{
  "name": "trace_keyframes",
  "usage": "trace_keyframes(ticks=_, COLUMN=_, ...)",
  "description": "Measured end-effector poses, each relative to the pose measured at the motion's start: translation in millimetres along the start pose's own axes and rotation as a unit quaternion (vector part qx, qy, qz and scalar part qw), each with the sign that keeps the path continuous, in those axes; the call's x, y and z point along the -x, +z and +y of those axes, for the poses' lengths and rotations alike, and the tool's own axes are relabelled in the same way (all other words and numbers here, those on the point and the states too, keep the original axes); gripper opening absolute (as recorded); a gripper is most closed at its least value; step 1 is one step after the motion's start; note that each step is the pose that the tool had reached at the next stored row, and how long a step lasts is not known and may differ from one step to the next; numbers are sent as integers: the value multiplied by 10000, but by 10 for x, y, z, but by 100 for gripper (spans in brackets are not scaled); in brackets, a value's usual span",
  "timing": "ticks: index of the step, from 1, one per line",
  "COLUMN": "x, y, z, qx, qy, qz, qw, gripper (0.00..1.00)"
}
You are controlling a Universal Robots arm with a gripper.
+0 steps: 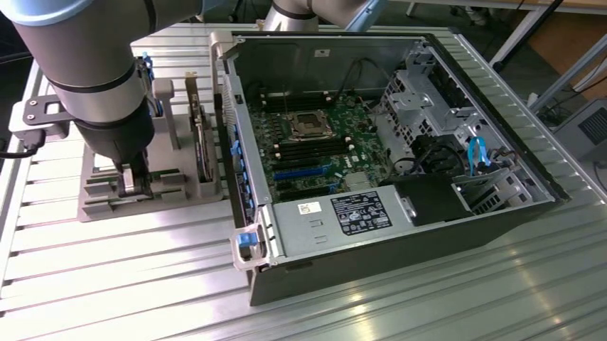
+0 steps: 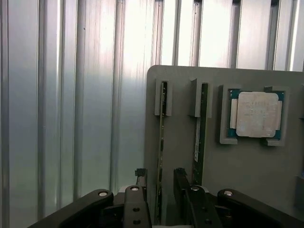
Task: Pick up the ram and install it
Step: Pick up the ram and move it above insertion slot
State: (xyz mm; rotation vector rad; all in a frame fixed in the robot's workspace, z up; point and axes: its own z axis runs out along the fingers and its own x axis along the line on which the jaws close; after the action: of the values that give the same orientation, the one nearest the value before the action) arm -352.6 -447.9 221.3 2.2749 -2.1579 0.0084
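Note:
Two ram sticks stand on edge in slots of a grey holder [image 2: 180,142]. My gripper [image 2: 160,176] is open, with its black fingers [image 2: 181,176] on either side of one ram stick [image 2: 161,128], which stands in the gap between them, not clamped. The other ram stick [image 2: 200,137] stands one slot over, beside the finger. In the exterior view my gripper [image 1: 133,186] reaches down into the holder [image 1: 104,202] at the exterior view's left, and the arm hides the ram there. The open computer case [image 1: 379,142] lies to the right, its motherboard [image 1: 318,145] exposed.
A square silver processor chip [image 2: 257,114] sits in a pocket of the holder beyond the second stick. An expansion card [image 1: 202,142] stands on edge in the holder near the case wall. Everything rests on a ribbed aluminium table [image 1: 114,277]. Cables and metal drive cages fill the case's right side.

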Motion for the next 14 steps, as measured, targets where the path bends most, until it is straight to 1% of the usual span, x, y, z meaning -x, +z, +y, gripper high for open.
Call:
trace_keyframes(ticks=5, x=0, y=32, z=40, qx=0, qy=0, qz=0, qw=10000, gripper=36)
trace_keyframes(ticks=14, x=-2, y=107, z=41, qx=0, qy=-9, qz=0, qw=10000, gripper=36)
